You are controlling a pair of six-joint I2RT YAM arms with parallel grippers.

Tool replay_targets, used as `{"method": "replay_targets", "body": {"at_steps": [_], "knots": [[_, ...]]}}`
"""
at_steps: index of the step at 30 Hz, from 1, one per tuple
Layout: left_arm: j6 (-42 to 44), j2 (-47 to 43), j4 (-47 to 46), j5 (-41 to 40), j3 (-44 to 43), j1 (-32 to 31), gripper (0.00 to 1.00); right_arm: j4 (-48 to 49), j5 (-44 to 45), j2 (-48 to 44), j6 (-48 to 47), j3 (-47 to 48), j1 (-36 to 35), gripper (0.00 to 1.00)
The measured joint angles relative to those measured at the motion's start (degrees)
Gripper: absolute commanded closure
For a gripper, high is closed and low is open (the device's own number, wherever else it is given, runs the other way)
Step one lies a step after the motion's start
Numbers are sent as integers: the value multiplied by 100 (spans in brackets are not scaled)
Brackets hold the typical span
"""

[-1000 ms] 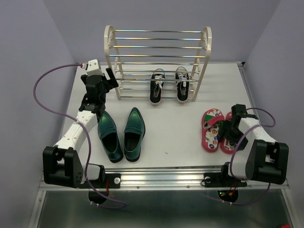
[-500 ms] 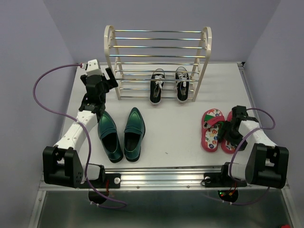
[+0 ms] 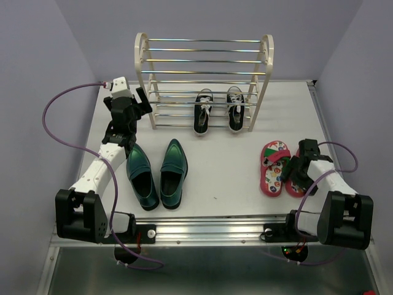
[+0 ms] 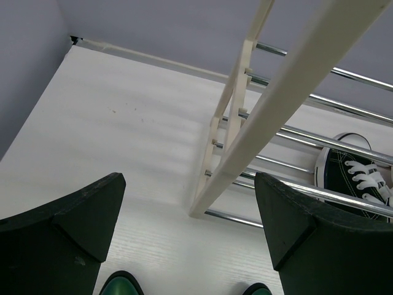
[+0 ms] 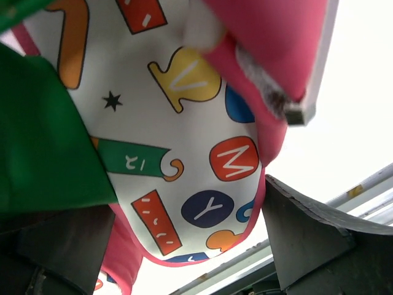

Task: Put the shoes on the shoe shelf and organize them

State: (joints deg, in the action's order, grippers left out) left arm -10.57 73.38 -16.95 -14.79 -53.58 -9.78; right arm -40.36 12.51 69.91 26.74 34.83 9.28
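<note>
The cream shoe shelf [image 3: 142, 55] stands at the back, with the black sneakers [image 3: 203, 112] on its lowest rods at the right. The green loafers [image 3: 140, 175] lie side by side on the table at the left. The red flip-flops [image 3: 274, 167] lie at the right. My right gripper [image 3: 299, 167] is low over the right flip-flop, open. In the right wrist view, its printed footbed [image 5: 184, 135] lies between my fingers [image 5: 307, 227]. My left gripper [image 3: 142, 101] is open and empty beside the shelf's left panel [image 4: 288, 80], above the loafer toes [image 4: 120, 286].
The walls close in on both sides of the table. The metal rail [image 3: 209, 230] with the arm bases runs along the near edge. A purple cable [image 3: 52, 123] loops to the left of the left arm.
My right gripper has stayed about where it was, over the right flip-flop. The left arm and the shoes have not moved.
</note>
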Motion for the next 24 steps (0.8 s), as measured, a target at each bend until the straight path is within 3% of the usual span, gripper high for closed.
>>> {"method": "replay_targets", "body": {"at_steps": [9,10,11,13,15,17,19,21,22,24], "knots": [[2,0,2,-31,0,0,1,629,144,-79,262,105,0,2],[2,0,2,-33,0,0,1,636,160,-76,293,118,0,4],[2,0,4,-39,0,0,1,645,201,-66,328,140,-7,15],[4,0,2,-39,0,0,1,658,210,-26,372,144,-22,24],[4,0,2,-39,0,0,1,669,210,15,376,151,-33,24],[4,0,4,-39,0,0,1,669,208,63,374,170,-37,12],[9,0,4,-39,0,0,1,669,208,98,372,184,-37,10],[9,0,4,-39,0,0,1,667,208,133,385,195,-37,23],[13,0,4,-39,0,0,1,662,212,151,396,203,-37,44],[20,0,7,-39,0,0,1,656,221,153,396,210,-37,63]]}}
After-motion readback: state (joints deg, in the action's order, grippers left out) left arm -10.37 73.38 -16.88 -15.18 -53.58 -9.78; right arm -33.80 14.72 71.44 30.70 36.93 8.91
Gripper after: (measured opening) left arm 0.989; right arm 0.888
